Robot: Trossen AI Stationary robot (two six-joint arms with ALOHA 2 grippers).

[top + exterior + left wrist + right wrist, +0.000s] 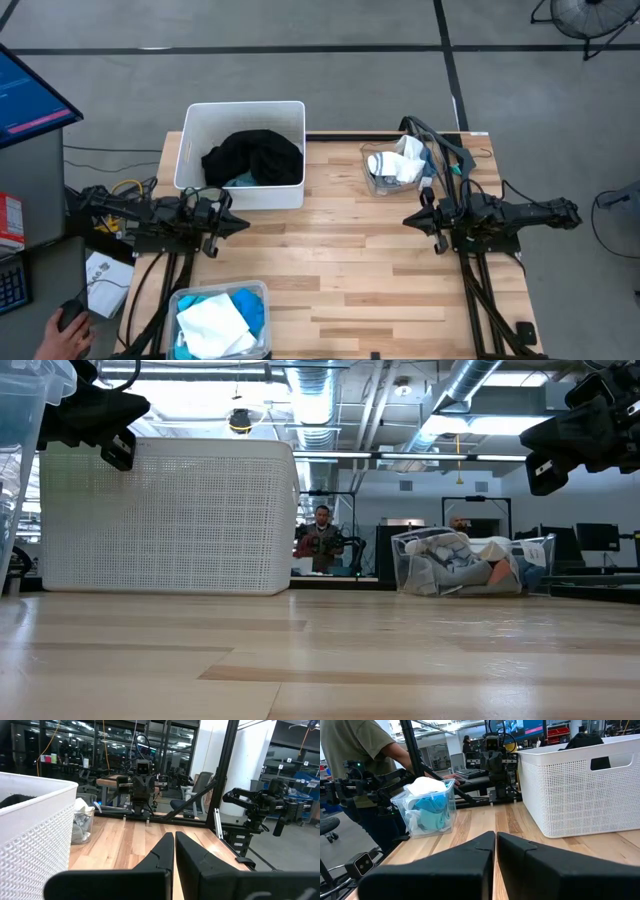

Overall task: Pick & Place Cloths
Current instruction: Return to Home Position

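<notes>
Black cloths point(252, 157) fill the white bin point(190, 150) at the far left, with a bit of turquoise beneath. Turquoise and white cloths point(218, 320) lie in a clear tub point(258, 292) at the near left edge. White, grey and blue cloths point(395, 165) sit in a second clear tub point(372, 186) at the far right. My left gripper point(243, 224) hovers shut above the table beside the bin's near wall. My right gripper point(408, 220) hovers shut near the far-right tub. Both hold nothing.
A person's hand point(62, 335) rests on a mouse at a desk left of the table; the person point(357, 750) stands beyond the left edge. Bare wood point(340, 270) spans the table's middle between the arms.
</notes>
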